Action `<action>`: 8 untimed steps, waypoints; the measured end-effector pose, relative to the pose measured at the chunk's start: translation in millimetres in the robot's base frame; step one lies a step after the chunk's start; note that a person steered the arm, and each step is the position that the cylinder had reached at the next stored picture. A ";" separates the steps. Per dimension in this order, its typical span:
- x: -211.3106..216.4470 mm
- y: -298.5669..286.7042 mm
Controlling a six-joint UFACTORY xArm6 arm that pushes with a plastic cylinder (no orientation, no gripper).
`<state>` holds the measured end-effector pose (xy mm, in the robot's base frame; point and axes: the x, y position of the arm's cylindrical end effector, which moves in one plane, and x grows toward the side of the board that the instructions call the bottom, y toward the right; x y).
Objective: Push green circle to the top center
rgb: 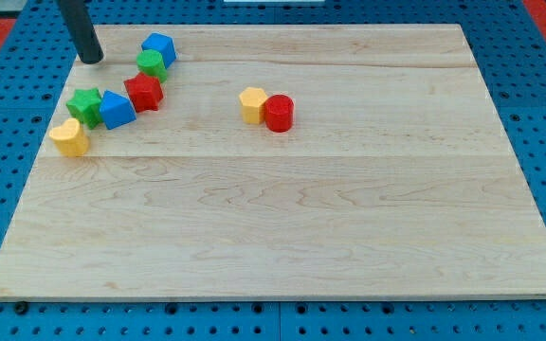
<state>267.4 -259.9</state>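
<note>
Rod: dark, straight, coming down from the view's top left; no claw on this arm, so nothing opens, closes or holds anything.
My tip (91, 59): resting on the board (282, 218) near its top-left corner, to the view's left of the green circle with a clear gap between; touching no block.
Green circle (152, 63): at the view's upper left, well apart from the top center; it sits against the blue block (160, 46) just above it and close above the red block (144, 91).
Why the tip sits there: my judgement is that being left of the circle sets up a push toward the view's right, which is the way the top center lies.
Left cluster: green star-like block (85, 104), blue wedge-like block (117, 109) and yellow block (69, 137) trail down toward the view's lower left, out of the likely path.
Middle pair: yellow block (252, 103) touching red cylinder (279, 113), below the target zone.
Progress: push not yet begun, as judged from the gap.
Risk: the blue neighbour may get dragged along, or the round block may roll off the tip's line.
</note>
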 end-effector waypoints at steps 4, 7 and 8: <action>14.2 65.1; 38.2 124.6; 26.2 180.7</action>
<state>293.6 -79.2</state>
